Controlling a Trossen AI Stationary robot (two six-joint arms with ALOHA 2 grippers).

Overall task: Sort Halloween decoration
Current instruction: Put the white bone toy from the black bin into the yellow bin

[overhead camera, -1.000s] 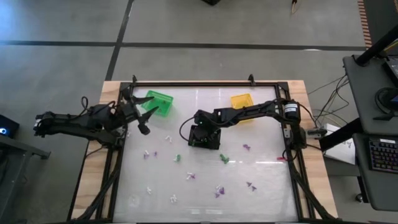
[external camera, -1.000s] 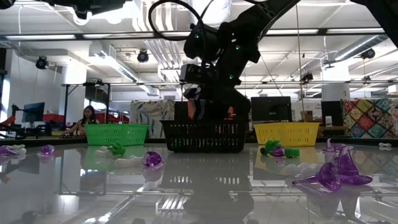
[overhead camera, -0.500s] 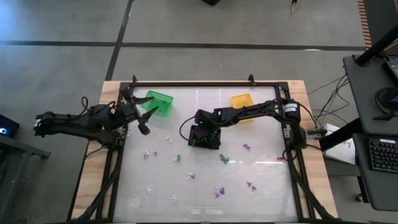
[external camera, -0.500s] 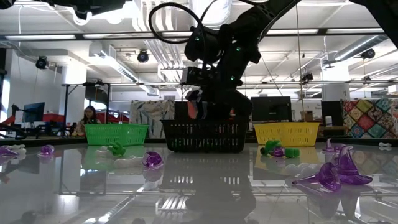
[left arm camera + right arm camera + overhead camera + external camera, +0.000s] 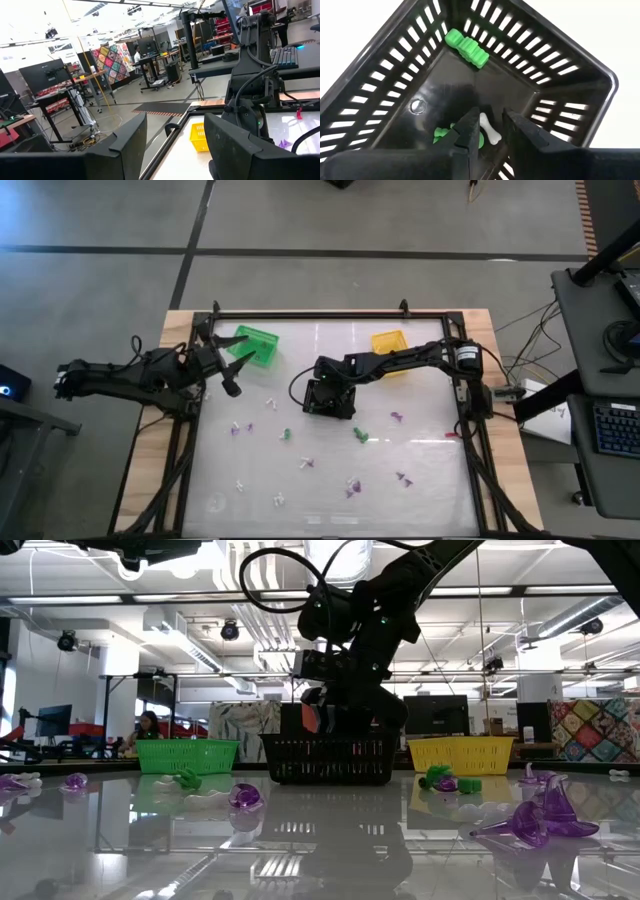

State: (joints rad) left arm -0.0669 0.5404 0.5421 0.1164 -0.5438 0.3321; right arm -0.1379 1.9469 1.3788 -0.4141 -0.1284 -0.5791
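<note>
My left gripper [image 5: 222, 356] hangs with jaws spread wide, holding nothing, just left of the green basket [image 5: 255, 345]. Right of that, my right gripper [image 5: 491, 131] reaches down into the black basket [image 5: 572, 75], jaws parted above a white trinket [image 5: 490, 129]; green trinkets [image 5: 465, 48] lie inside.

Bright, even light from ceiling strips [image 5: 185, 635] — the room is washed pale, the windows in the left wrist view nearly blown white. The glossy table [image 5: 320, 840] mirrors the lamps and baskets. Near purple trinkets [image 5: 535, 820] look soft; inside the black basket [image 5: 395, 75] it is dim.
</note>
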